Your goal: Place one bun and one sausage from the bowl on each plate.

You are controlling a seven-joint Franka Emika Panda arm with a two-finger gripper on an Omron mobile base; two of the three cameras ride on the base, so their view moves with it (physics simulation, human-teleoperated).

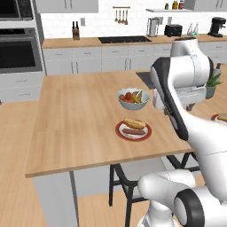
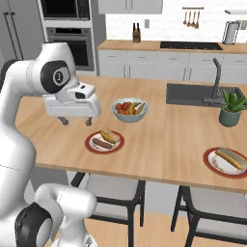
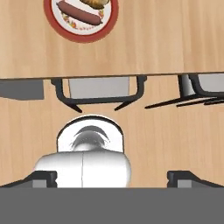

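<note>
Pincer (image 3: 112, 177) spread wide, nothing between its tips; hand view shows the two dark fingertips (image 3: 41, 177) at lower left and lower right, far apart. In the right base view the pincer (image 2: 76, 120) hangs under the white hand at centre left, above the table's near left part, clear of the wood.

Just right of it in that view, near plate (image 2: 104, 142), red-rimmed, carrying one bun (image 2: 109, 134) and one sausage (image 2: 102, 143) side by side. Same plate (image 1: 133, 130) sits lower centre in the left base view, and at the top of the hand view, cut by the frame edge.

Behind that plate, fruit bowl (image 2: 129, 110), pale, with colourful fruit, mid-frame.

Second plate (image 2: 226, 162) at far right of the right base view, near the table (image 2: 169, 144) front edge, holding a bun (image 2: 233, 154). Well apart from the first plate.

Potted plant (image 2: 232, 108) upper right, beside the sink (image 2: 190, 94) and its faucet (image 2: 216, 79).

Dark chairs (image 2: 111, 190) tucked under the table's near edge.
</note>
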